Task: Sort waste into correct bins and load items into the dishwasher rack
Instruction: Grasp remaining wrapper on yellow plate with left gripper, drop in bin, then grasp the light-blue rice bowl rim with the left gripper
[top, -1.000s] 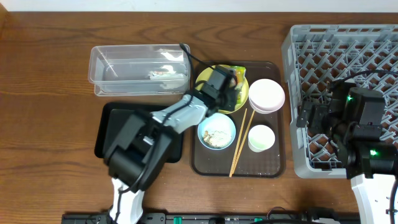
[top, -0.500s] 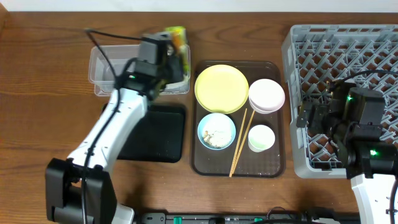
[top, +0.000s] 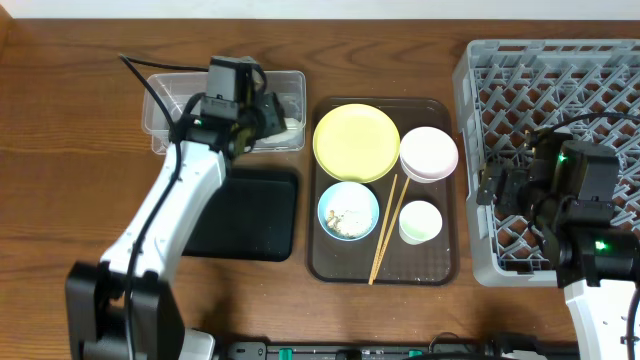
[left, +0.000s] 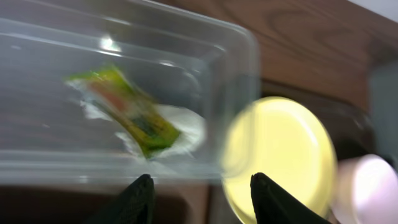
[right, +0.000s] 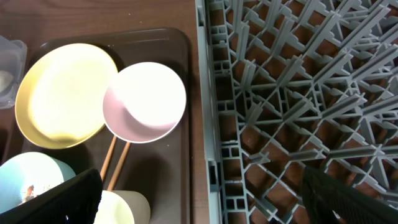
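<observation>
Yellow-green and orange, the snack wrapper (left: 124, 112) lies inside the clear tub (top: 165, 110), on a white crumpled scrap (left: 186, 127). Its long axis runs from upper left to lower right in the left wrist view. My left tool (left: 200, 182) hangs above the right end of this tub. Its two fingers stand partly apart with nothing between them, so the wrapper is free of it. My right tool (right: 200, 180) is spread wide and empty, over the left edge of the dishwasher rack (top: 560, 60) at the right of the overhead frame.

I judge that the dishes come next. The pale yellow plate (top: 357, 142) lies just to the right of the left tool, on the brown tray (top: 440, 270), so the left arm is nearer to it. The white-pink bowl (top: 429, 153) is on the side of the right arm. The chopsticks (top: 385, 230) lie nearly upright in the frame, leaning right at the top, between the blue bowl (top: 348, 210) and the cup (top: 419, 222).
</observation>
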